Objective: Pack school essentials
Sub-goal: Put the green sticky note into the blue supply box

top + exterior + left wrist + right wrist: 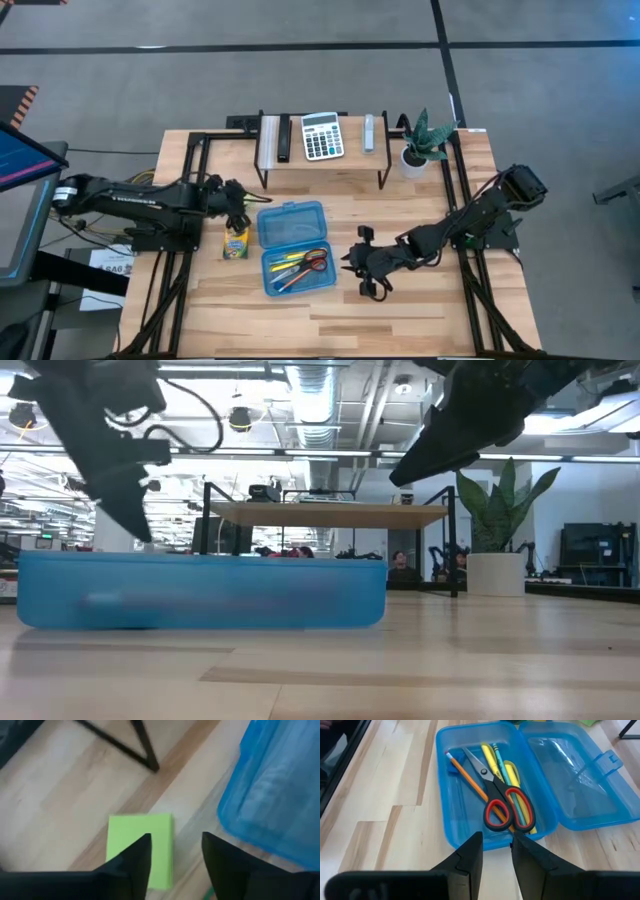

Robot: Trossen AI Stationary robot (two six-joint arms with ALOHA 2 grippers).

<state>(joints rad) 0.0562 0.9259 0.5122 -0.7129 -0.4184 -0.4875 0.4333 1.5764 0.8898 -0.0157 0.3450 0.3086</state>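
Note:
An open blue pencil case [295, 248] lies mid-table; its tray [490, 800] holds red-handled scissors [505, 810], yellow and orange pencils [495, 762] and a blue pen. The yellow-green crayon box [235, 243] lies left of the case. Its lime-green top faces up beside the case lid [270, 795]. My left gripper [175, 855] is open and hovers above the box, one finger [135, 857] over it. My right gripper [496, 847] is open with a narrow gap, just right of the tray, touching nothing.
A black-framed shelf [320, 160] at the far edge carries the grey-white calculator [322, 135] and two small items. A potted plant [420, 145] stands at the far right. Bare wood lies near the case and toward the table's near edge.

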